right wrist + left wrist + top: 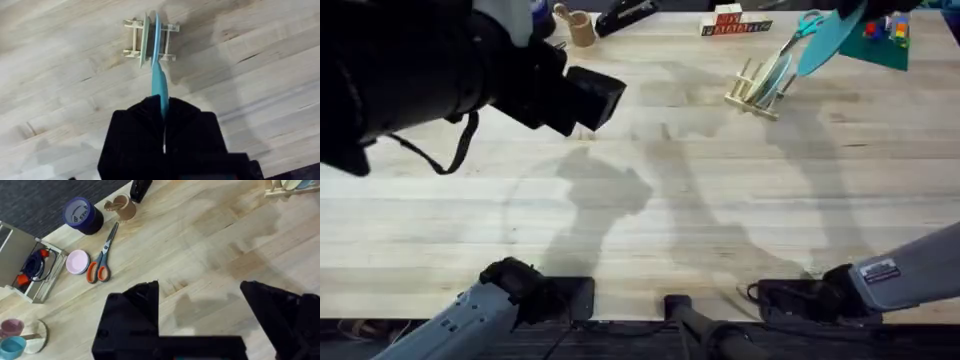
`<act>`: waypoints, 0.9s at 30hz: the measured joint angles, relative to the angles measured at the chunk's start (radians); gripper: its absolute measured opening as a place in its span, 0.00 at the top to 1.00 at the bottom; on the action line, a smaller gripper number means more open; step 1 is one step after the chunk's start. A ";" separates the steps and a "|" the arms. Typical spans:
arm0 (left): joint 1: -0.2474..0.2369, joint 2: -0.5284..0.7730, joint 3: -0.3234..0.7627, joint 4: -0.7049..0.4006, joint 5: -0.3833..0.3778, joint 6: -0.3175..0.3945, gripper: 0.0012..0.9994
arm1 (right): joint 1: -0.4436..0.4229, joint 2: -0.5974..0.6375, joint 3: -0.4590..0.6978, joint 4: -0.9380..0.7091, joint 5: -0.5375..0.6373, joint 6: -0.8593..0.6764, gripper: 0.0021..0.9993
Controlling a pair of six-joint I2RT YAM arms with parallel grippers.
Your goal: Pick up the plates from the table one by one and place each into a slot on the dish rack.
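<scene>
The right end effector point(162, 125) grips a teal plate point(159, 85) edge-on, tilted above the far-right dish rack point(758, 88), where a pale plate point(146, 35) stands upright. Left end effector point(200, 307) wide above the pale plank bench point(650, 210).

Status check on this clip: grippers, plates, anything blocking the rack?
Left gripper open, empty. Right gripper shut on teal-cyan round plastic plate, above small pale wooden dish rack. Pale sky-blue plate already slotted. No obstruction.
</scene>
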 joint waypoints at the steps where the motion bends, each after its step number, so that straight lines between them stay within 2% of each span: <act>1: 0.000 0.000 0.000 0.000 0.000 0.000 0.01 | 0.000 0.000 0.002 -0.002 0.003 0.000 0.97; 17: 0.000 0.000 0.000 -0.010 -0.001 0.000 0.01 | -0.009 0.007 0.003 -0.023 0.078 0.024 0.97; 27: 0.000 0.000 0.000 -0.034 -0.003 0.000 0.01 | -0.039 0.124 0.004 -0.019 0.075 0.034 0.97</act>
